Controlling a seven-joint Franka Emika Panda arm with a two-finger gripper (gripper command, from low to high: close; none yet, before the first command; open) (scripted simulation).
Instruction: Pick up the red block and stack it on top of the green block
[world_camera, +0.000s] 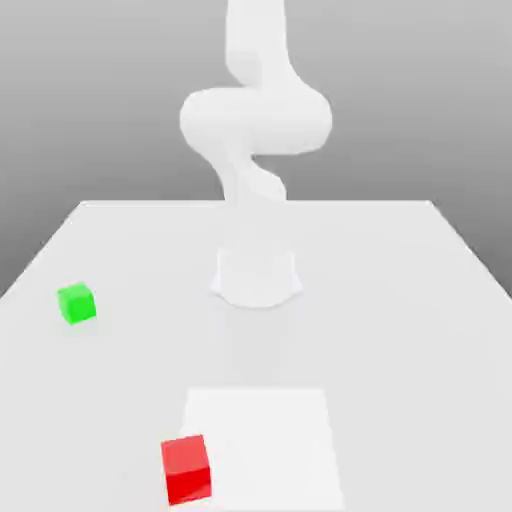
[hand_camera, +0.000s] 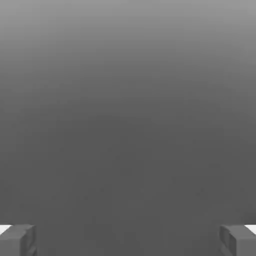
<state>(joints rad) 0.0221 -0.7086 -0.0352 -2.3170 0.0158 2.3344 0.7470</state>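
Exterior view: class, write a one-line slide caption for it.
White robot arm on a white table, with green block and red block lying apart, unstacked.

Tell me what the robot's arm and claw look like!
The arm is plain white, smooth and rounded, with fat curvy joints, rising from a round white base. No cables or markings show. The claw has two blocky grey fingertips.

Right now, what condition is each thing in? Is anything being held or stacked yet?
red block: resting on the table, not held, nothing on it.
green block: resting on the table, apart from the red one, nothing stacked on it.
gripper: open, fingers wide apart, holding nothing.
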